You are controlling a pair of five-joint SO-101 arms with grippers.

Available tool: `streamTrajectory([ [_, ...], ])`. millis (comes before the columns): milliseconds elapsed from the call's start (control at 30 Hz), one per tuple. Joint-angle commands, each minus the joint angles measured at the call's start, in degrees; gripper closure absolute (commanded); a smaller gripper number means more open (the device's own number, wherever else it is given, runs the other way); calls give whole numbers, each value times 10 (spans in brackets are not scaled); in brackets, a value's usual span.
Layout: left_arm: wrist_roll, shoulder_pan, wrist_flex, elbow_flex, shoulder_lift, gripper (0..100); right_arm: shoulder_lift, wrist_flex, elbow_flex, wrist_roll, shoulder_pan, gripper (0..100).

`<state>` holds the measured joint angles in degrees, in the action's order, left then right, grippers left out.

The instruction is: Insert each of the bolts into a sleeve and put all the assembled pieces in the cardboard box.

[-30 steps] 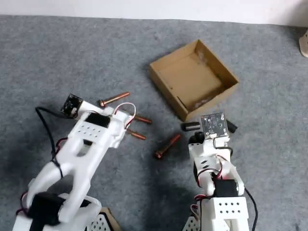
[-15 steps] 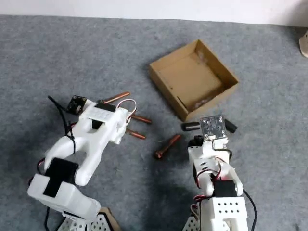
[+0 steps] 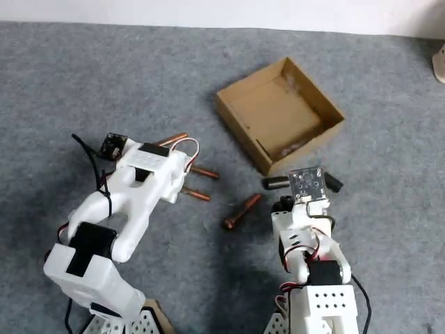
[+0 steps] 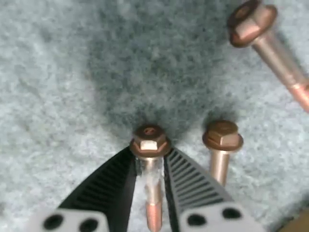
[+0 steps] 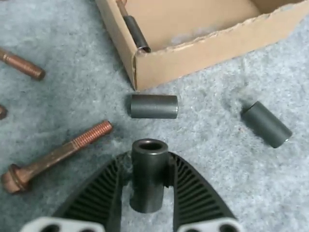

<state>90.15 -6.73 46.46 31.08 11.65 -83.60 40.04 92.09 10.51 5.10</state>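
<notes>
My left gripper (image 4: 150, 166) is shut on the shaft of a copper bolt (image 4: 149, 141), just behind its hex head. A second bolt (image 4: 221, 145) lies close beside it and a third bolt (image 4: 268, 44) farther off. In the high view the left arm (image 3: 142, 186) covers the heads of two bolts (image 3: 204, 172), (image 3: 196, 195). My right gripper (image 5: 148, 186) is shut on a black sleeve (image 5: 147, 173), held upright with its bore showing. Two loose sleeves (image 5: 154, 106), (image 5: 266, 124) lie ahead of it, before the cardboard box (image 5: 159, 60). One assembled piece (image 5: 135, 30) lies in the box.
A loose bolt (image 3: 242, 211) lies on the grey carpet between the two arms, and another bolt (image 3: 167, 141) sits beyond the left arm. The cardboard box (image 3: 240, 124) stands open at the back right. A pale object (image 3: 439, 64) touches the right edge.
The left arm has moved down, its wrist shifting slightly towards the bolts. The right arm and the loose parts have stayed put.
</notes>
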Motion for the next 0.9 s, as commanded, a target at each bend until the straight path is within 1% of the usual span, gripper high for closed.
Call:
streamTrajectory([
  [0, -9, 15, 32, 7, -22, 994, -13, -13, -3, 10, 3, 992],
  [33, -27, 15, 45, 8, -36, 994, -13, -13, -3, 10, 3, 992],
  [133, -73, 8, 120, 5, -87, 994, -13, -13, -4, 9, 3, 992],
  [267, -203, -42, 205, 9, -159, 994, -13, -12, -2, 9, 3, 992],
  [333, -249, -65, 232, 5, -192, 994, -13, -11, -4, 9, 3, 992],
  [400, -280, -88, 248, 5, -230, 994, -13, -11, -7, 9, 4, 992],
  [567, -336, -152, 295, 4, -342, 994, -14, -10, -7, 5, 7, 992],
  [667, -362, -184, 316, 4, -415, 994, -14, -10, -27, 7, 44, 992],
  [800, -362, -188, 316, 5, -493, 994, -14, -11, -78, 4, 102, 992],
  [867, -362, -185, 294, 3, -517, 994, -14, -14, -110, 4, 118, 992],
])
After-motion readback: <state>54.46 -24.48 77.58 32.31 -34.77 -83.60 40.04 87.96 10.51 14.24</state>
